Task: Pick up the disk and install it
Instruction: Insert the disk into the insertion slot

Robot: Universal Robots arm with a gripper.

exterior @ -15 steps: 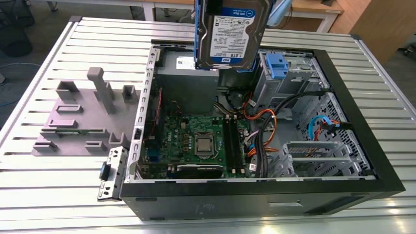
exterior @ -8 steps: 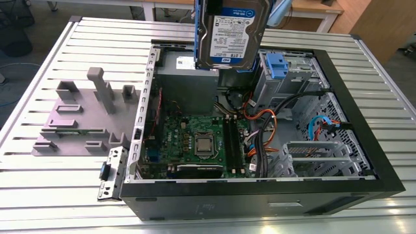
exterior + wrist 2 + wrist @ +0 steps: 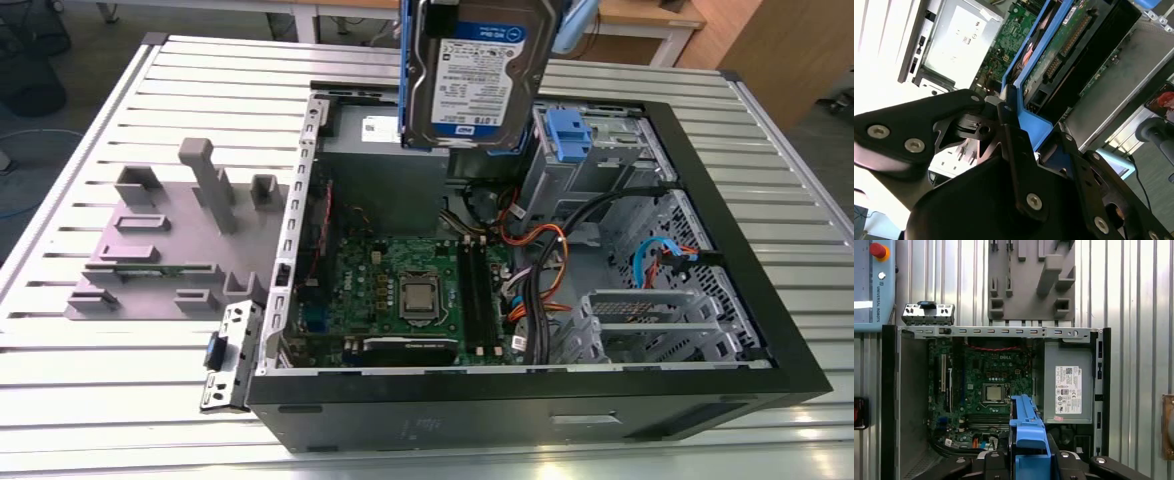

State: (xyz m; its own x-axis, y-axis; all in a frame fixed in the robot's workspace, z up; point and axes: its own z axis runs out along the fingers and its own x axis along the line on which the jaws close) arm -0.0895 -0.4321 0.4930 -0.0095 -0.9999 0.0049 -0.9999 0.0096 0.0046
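Jaws are clamped shut on the blue frame of the disk [image 3: 1069, 45], which hangs in the air over the far end of the open PC case [image 3: 534, 400]. The second wrist view gets the drive's green circuit-board side. The exterior view gives the other face: silver-grey metal with 1 white-and-blue label, held on edge. The first wrist view looks past the frame onto the motherboard [image 3: 989, 385] and power supply [image 3: 1069, 385]. The case sits on the slatted bench [image 3: 80, 380].
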